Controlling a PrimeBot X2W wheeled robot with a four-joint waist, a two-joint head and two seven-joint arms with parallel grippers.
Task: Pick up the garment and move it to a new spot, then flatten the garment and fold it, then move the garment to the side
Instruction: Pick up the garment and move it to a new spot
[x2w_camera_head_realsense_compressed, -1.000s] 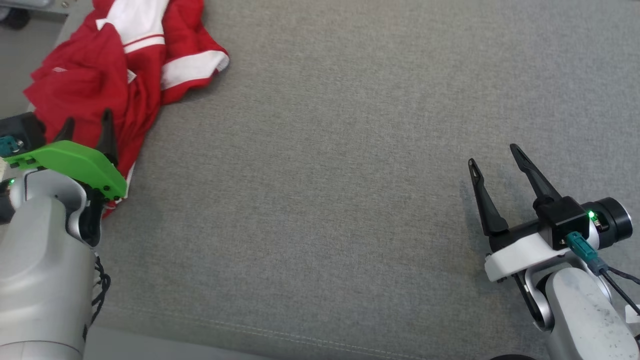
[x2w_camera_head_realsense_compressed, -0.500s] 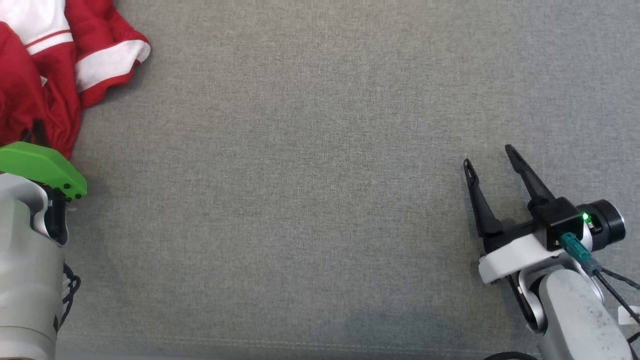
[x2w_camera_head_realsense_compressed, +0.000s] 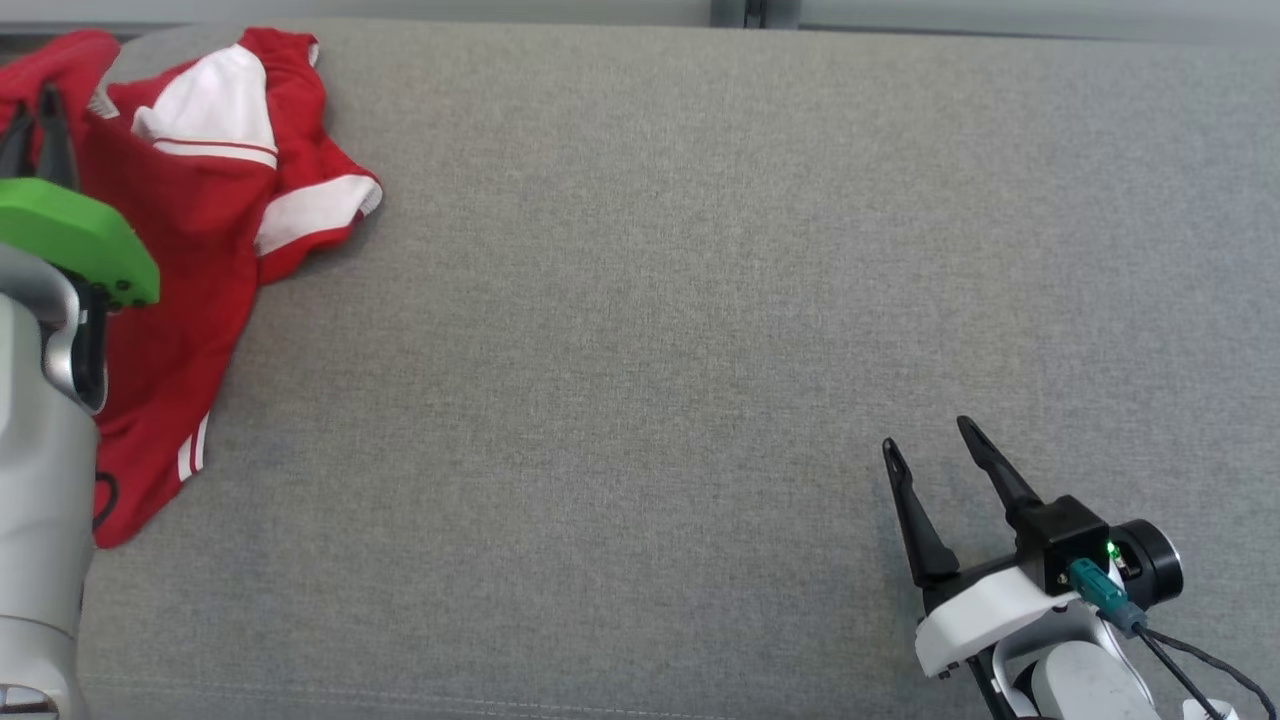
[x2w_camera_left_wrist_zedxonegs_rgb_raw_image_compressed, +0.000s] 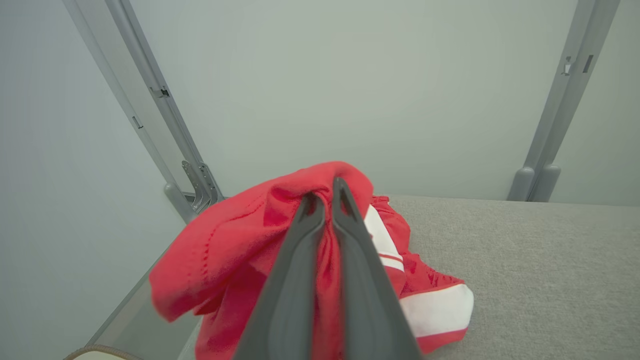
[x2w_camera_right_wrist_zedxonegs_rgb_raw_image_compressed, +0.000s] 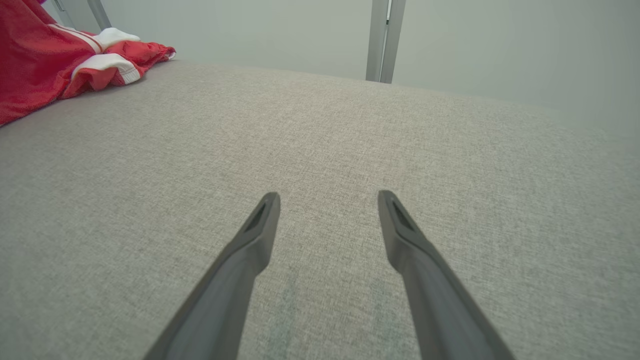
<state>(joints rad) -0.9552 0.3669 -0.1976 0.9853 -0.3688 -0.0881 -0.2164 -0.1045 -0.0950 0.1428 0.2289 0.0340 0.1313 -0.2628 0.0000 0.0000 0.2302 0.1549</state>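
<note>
Bright, even, diffuse light lay on the grey surface. The right gripper cast only a faint, soft shadow on it. In the left wrist view, posts behind it splayed outward.

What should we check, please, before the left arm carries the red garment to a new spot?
1. Left gripper shut on the garment: ok, a fold is pinched between the fingers.
2. Garment fully off the grey surface: not ok, part of it lies on the surface.
3. Surface free between the garment and the right gripper: ok.
4. Right gripper open and apart from the garment: ok.
5. How many layers are pinched: cannot tell.
</note>
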